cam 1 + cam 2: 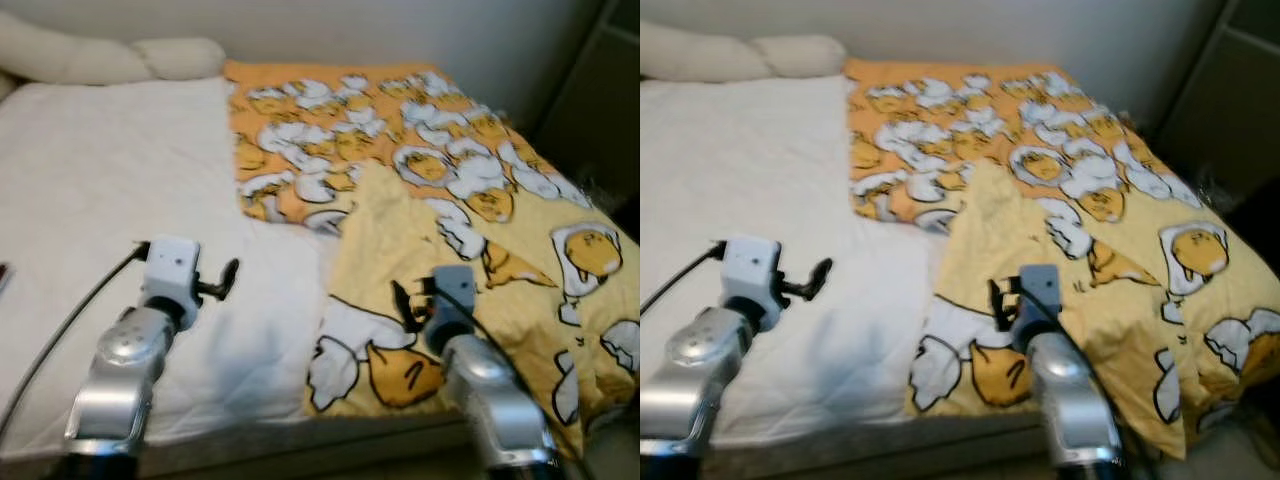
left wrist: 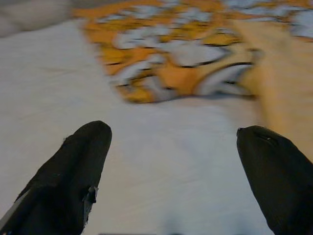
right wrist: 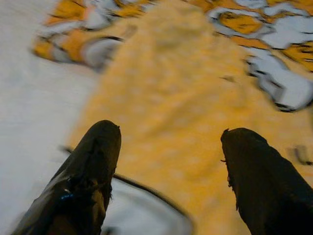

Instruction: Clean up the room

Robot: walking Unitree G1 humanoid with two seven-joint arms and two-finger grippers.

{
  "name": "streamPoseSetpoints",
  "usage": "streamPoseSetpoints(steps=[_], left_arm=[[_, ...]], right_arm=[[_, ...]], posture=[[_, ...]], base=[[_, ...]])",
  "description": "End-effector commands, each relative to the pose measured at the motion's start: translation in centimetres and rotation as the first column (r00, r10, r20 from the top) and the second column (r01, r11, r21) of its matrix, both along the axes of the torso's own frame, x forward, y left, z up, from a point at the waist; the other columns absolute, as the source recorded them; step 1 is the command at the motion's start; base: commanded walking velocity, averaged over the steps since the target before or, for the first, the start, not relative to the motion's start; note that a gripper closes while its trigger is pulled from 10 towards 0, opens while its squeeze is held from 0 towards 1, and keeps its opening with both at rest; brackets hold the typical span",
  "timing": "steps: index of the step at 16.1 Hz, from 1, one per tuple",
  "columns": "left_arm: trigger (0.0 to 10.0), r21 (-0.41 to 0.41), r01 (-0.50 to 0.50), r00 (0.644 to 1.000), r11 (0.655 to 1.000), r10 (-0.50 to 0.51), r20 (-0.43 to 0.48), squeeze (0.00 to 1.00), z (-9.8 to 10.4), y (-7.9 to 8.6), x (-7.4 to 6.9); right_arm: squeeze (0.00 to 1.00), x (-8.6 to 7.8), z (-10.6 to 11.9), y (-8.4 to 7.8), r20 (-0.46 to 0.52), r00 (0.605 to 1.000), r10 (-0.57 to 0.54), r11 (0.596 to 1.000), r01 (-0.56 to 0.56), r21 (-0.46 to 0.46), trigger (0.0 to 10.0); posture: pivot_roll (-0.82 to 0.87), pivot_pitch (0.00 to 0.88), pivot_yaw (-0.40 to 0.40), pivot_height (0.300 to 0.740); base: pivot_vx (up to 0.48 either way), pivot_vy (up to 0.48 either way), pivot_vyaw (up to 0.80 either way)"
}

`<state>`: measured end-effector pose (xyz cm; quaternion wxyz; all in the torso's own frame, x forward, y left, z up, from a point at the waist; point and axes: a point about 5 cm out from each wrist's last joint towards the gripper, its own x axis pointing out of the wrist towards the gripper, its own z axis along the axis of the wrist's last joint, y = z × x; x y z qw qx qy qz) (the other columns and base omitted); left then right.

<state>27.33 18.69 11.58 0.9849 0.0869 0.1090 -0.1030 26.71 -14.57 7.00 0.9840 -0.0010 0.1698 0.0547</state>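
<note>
Two open claws, left claw [image 2: 171, 166], right claw [image 3: 168, 171], blanket [image 1: 480, 250], pillows [image 1: 110, 55]

bed [image 1: 760, 180]: white sheet is being left bare on the robot's left | blanket [image 1: 1060, 220]: yellow-orange (egg cartoon print) is lying partly folded on the right half | left gripper [image 1: 810, 278]: being held above sheet | right gripper [image 1: 1000, 298]: being held over blanket | pillows [image 1: 730, 55]: lying at head
</note>
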Motion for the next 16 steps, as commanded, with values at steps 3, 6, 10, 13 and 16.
streamPoseSetpoints(steps=[3, 6, 10, 13, 16], left_arm=[[10.0, 0.015, 0.019, 1.0, 1.0, -0.019, 0.012, 0.48, 0.4, 0.0, -0.1], [10.0, 0.036, 0.05, 0.999, 0.998, -0.05, -0.002, 0.48, 0.4, -0.2, -0.4], [10.0, 0.069, 0.135, 0.99, 0.989, -0.132, -0.039, 0.48, 0.3, -0.2, -1.3], [10.0, 0.101, 0.218, 0.974, 0.971, -0.211, -0.079, 0.48, 0.4, -0.1, -1.6], [10.0, 0.123, 0.347, 0.933, 0.93, -0.33, -0.144, 0.48, 0.6, 0.1, -2.1]], right_arm=[[0.0, 0.0, 0.5, 0.4, 0.005, 1.0, 0.01, 0.999, -0.01, 0.043, 10.0], [0.08, -0.4, 0.4, 0.4, -0.003, 0.999, 0.053, 0.996, -0.053, 0.073, 10.0], [1.0, 0.2, 0.8, 1.1, 0.01, 0.984, 0.178, 0.978, -0.178, 0.111, 10.0], [1.0, 1.9, 0.3, 2.2, -0.073, 0.954, 0.292, 0.955, -0.287, 0.078, 10.0], [1.0, 4.0, -1.4, 4.2, -0.192, 0.922, 0.336, 0.942, -0.329, 0.071, 10.0]], posture=[[0.02, 0.0, -0.027, 0.74], [0.01, 0.0, -0.02, 0.74], [0.03, 0.0, -0.023, 0.74], [0.04, 0.0, -0.02, 0.74], [0.04, 0.0, 0.005, 0.74]], base=[[0.215, 0.0, 0.27], [0.0, 0.0, 0.0], [0.0, 0.0, 0.0], [0.0, 0.0, 0.0], [0.0, 0.0, 0.0]])
